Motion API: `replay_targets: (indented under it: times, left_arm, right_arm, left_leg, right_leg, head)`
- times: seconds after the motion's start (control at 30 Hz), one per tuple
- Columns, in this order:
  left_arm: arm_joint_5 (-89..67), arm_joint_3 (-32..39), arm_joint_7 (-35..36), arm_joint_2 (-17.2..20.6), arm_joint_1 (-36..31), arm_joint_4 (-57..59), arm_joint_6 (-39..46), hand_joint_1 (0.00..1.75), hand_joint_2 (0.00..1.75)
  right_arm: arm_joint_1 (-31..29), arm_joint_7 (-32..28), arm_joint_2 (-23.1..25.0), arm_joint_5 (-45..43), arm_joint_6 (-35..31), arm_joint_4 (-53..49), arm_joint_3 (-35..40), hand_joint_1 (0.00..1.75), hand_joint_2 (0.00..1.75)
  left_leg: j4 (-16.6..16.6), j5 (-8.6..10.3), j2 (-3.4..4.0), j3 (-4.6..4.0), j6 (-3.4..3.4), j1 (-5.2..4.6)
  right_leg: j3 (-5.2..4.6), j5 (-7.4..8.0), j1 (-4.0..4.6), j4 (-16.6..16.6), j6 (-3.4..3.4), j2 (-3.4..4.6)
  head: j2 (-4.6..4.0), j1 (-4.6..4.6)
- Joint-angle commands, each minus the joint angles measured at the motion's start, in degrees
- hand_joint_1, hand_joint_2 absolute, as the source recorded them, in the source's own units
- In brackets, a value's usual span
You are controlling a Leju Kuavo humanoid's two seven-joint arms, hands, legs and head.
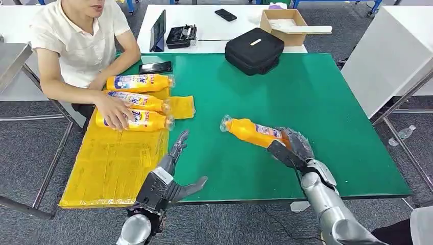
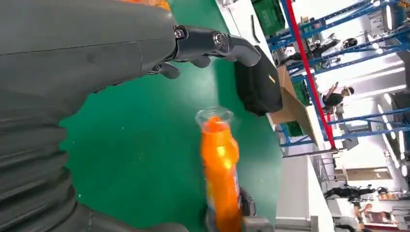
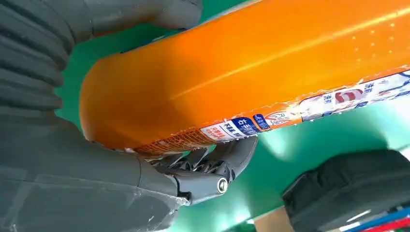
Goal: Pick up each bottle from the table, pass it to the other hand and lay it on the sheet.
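Right hand (image 1: pixel 292 148) grips the orange bottle's (image 1: pixel 251 131) base.

Orange bottle (image 1: pixel 253 131) on its side on green table, three bottles (image 1: pixel 137 101) lying on yellow sheet (image 1: pixel 110 163)

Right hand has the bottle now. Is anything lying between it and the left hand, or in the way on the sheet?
Nothing visible lies between the bottle in the right hand and the open left hand: bare green table there. On the yellow sheet, three laid bottles and a person's hand take the far end; the near part is free.
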Motion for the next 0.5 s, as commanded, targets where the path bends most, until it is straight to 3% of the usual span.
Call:
replay_targets:
  times: [0.03,0.13,0.33,0.5]
  left_arm:
    - [10.9,4.2,4.5,-3.0,3.1,1.8,-0.8,0.0,1.75]
    - [10.9,4.3,4.5,-3.0,3.1,2.0,-0.8,0.0,1.75]
    - [10.9,4.2,4.5,-3.0,3.0,2.0,-0.8,0.0,1.75]
    - [18.8,5.4,5.6,-3.1,3.5,3.8,0.2,0.0,1.75]
  right_arm:
    - [12.7,2.1,2.6,-9.2,4.1,-26.6,1.3,1.75,1.75]
    - [12.5,2.6,2.8,-9.5,4.5,-27.2,1.4,1.75,1.75]
    - [12.7,2.5,2.5,-9.4,4.4,-27.0,1.4,1.75,1.75]
    - [12.8,0.7,5.7,-12.2,4.9,-33.0,3.1,1.75,1.75]
  left_leg:
    - [-0.1,0.0,0.02,-0.07,-0.01,0.04]
    - [0.0,-0.1,0.28,-0.12,-0.01,0.0]
    - [0.0,0.01,0.03,-0.54,0.05,0.02]
    - [0.0,-0.01,0.13,-0.68,0.03,-0.04]
  right_leg:
    - [0.46,-0.01,0.08,-0.1,-0.25,-0.08]
    - [0.36,-0.02,0.04,0.0,-0.25,0.18]
    - [0.07,-0.03,-0.01,0.1,-0.16,-0.03]
    - [-0.08,0.0,-0.07,0.1,-0.17,0.12]
  head:
    - [0.0,-0.04]
    - [0.0,-0.02]
    - [0.0,-0.02]
    - [0.0,-0.02]
